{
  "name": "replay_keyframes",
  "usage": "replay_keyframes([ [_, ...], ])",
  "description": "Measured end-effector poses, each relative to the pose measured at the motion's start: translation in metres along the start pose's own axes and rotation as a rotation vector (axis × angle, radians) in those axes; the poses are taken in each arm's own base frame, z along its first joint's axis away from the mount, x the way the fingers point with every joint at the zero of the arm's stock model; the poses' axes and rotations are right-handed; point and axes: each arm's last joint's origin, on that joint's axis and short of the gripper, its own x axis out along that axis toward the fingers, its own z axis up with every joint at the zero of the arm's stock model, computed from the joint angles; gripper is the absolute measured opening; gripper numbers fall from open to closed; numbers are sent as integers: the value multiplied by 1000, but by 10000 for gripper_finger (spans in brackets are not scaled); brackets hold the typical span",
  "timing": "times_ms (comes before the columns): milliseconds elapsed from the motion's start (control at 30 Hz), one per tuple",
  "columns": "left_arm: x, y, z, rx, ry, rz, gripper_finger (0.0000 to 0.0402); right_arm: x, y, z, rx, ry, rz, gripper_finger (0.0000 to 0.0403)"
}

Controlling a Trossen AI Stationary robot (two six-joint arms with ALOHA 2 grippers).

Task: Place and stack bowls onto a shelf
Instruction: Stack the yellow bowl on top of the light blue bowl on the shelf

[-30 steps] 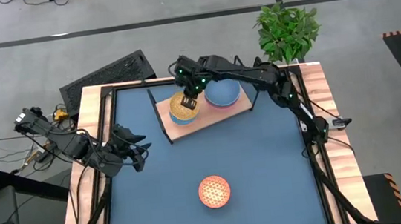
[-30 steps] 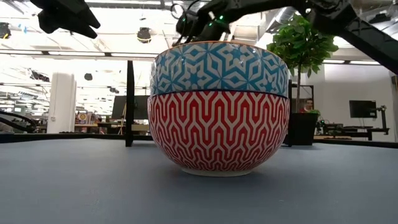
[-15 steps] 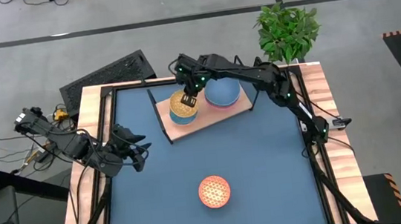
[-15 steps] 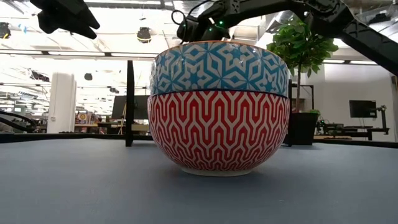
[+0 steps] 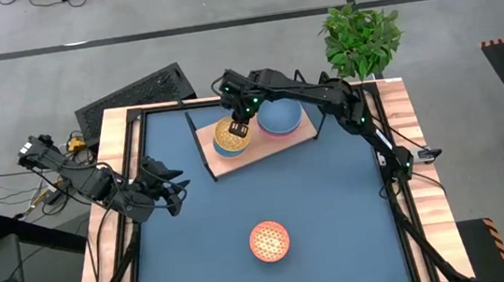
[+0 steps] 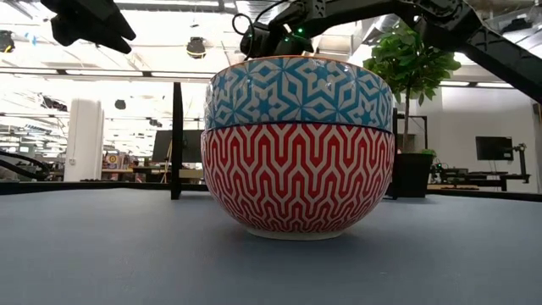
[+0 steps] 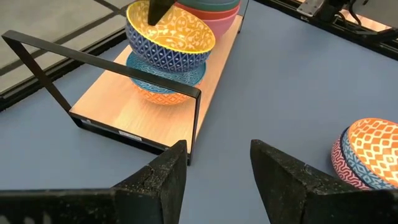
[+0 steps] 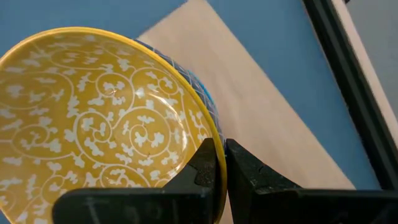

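Observation:
The shelf [image 5: 271, 145], a light-wood board with a thin black wire frame [image 7: 112, 62], lies at the far middle of the blue mat. On it, a bowl with a yellow inside and blue-patterned outside [image 5: 229, 136] sits tilted over a bowl with a light-blue patterned inside [image 7: 166, 73] and orange-patterned outside [image 7: 163, 94]. My right gripper [image 5: 240, 123] is shut on it. Beside them a grey-blue bowl [image 5: 279, 116] sits in a pink one. Two more stacked patterned bowls [image 5: 269, 241] stand near the front. My left gripper [image 7: 217, 171] hangs open over the mat's left side, holding nothing. My right gripper pinches the yellow bowl's rim [image 8: 214, 127], one finger inside the bowl and one outside. The fingers come slanting down from the far right. The bowl is tilted over the light-blue bowl below it; whether it rests on that bowl I cannot tell.
A potted plant [image 5: 361, 36] stands past the table's far right corner. A black frame runs round the mat [image 5: 333, 198]. A dark keyboard-like board [image 5: 134, 92] lies beyond the far left corner. Open mat lies between the shelf and the front stack [image 6: 298, 148].

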Motion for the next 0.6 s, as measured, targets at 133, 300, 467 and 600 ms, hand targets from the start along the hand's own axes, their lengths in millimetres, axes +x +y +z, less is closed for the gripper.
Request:
replay_keyframes([
  [133, 0, 0, 0, -1, 0, 0, 162, 0, 1, 0, -9, 3, 1, 37],
  [300, 0, 0, 0, -1, 0, 0, 162, 0, 1, 0, -11, -3, 1, 37],
  [467, 0, 0, 0, -5, 0, 0, 162, 13, 1, -1, -10, 15, 23, 37],
  [600, 0, 0, 0, -5, 0, 1, 162, 31, 0, -6, -5, 63, 49, 37],
])
